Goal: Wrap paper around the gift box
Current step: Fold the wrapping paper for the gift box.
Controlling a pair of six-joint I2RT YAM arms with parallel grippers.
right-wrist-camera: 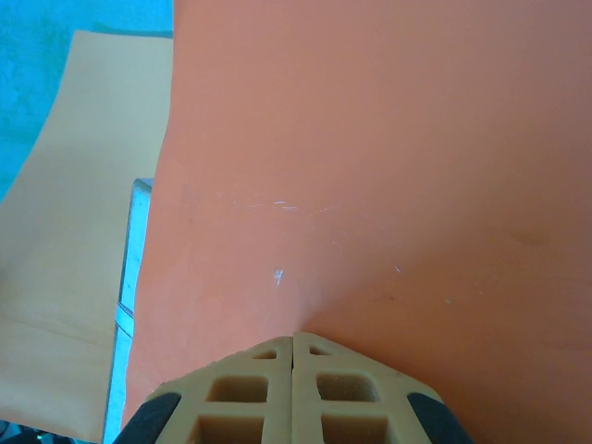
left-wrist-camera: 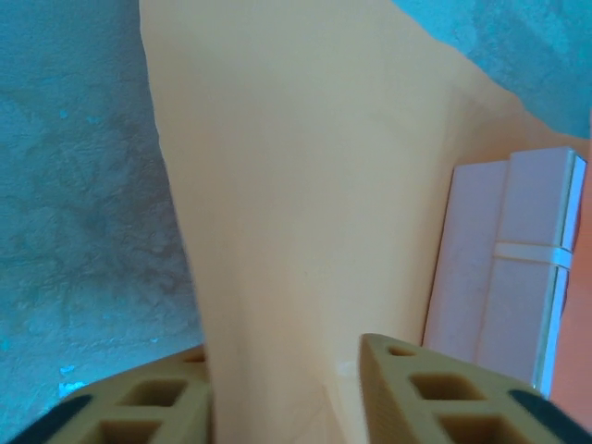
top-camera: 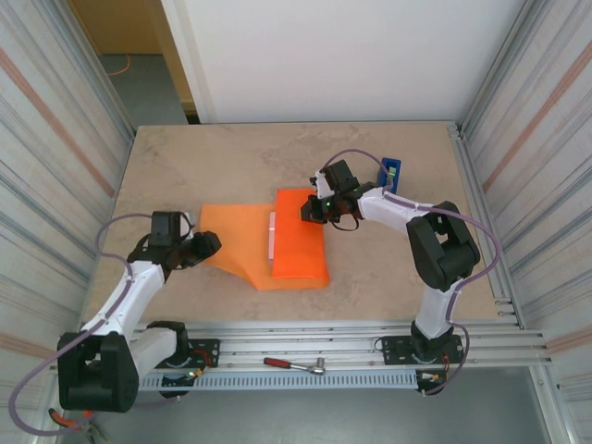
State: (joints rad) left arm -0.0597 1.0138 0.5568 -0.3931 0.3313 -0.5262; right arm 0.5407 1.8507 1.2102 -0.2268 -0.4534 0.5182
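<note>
Box [top-camera: 272, 237] at mid-surface [top-camera: 185, 166], mostly under the folded right flap of paper [top-camera: 301, 245], bare pink side facing left, running near to far. Just left of it, the free flap, nearest the left tool [top-camera: 214, 244]: half open astride the lifted edge, not yet pinching. Right tool [right-wrist-camera: 294, 344] pinched closed on the folded flap. Dispenser [top-camera: 392, 172] far right, well apart.

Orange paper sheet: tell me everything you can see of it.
Thin, plain bright orange paper sheet, matte, mid-table on the beige tabletop. Its right part is folded over the small pink cardboard gift box, leaving the box's left edge bare. The right pincer is shut on that flap; the open left pincer straddles a raised ridge at its left end.
</note>
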